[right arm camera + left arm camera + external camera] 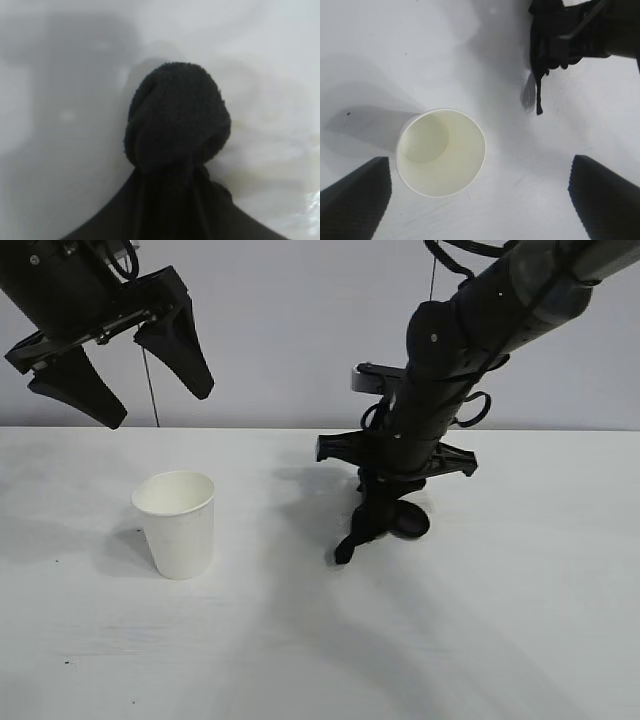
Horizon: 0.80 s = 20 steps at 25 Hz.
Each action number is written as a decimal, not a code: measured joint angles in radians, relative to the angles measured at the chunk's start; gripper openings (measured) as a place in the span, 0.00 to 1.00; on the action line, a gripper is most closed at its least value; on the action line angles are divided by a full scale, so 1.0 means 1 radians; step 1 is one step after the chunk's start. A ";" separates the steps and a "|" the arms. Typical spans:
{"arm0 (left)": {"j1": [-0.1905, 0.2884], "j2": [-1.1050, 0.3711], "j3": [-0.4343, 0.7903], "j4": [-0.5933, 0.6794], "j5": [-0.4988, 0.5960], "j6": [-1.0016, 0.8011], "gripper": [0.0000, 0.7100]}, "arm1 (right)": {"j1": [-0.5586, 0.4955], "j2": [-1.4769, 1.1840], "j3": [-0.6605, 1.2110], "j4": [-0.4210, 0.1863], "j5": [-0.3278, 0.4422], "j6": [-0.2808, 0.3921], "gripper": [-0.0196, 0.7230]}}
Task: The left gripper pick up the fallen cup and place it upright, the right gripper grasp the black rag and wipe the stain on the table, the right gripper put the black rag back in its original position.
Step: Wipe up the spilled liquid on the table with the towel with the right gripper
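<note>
The table spreads white across the whole lower part of the exterior view, with soft grey shadows under both arms. Above its right-centre the right arm slants down from the upper right, and the right gripper at its end points down at the tabletop, its wide crossbar level above the fingers; it is clamped on the black rag, which bulges below the fingers and rests on or just over the surface. A thin strip of the cloth trails down to the left of the bundle and reaches the table. In the right wrist view the rag shows as a rounded lump of dark terry gathered between the fingers, pressed toward the white surface, and beside it lies a faint yellowish smear, the stain, thin and pale. The left gripper hangs high at the upper left of the exterior view, well above the table, its two broad wedge fingers spread wide with nothing between them. Below it and slightly to its right stands the cup, upright, mouth up, well apart from the rag. The left wrist view looks straight down into the cup, which is empty.
</note>
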 joint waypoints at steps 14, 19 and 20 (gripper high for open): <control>0.000 0.000 0.000 0.000 -0.027 0.000 0.98 | -0.152 0.000 -0.014 -0.080 0.084 -0.044 0.19; 0.000 0.000 0.000 0.000 -0.026 0.000 0.98 | -0.098 -0.011 -0.015 -0.026 0.142 -0.114 0.19; 0.000 0.000 0.000 0.000 -0.026 0.000 0.98 | -0.074 -0.012 -0.014 -0.013 0.151 -0.120 0.19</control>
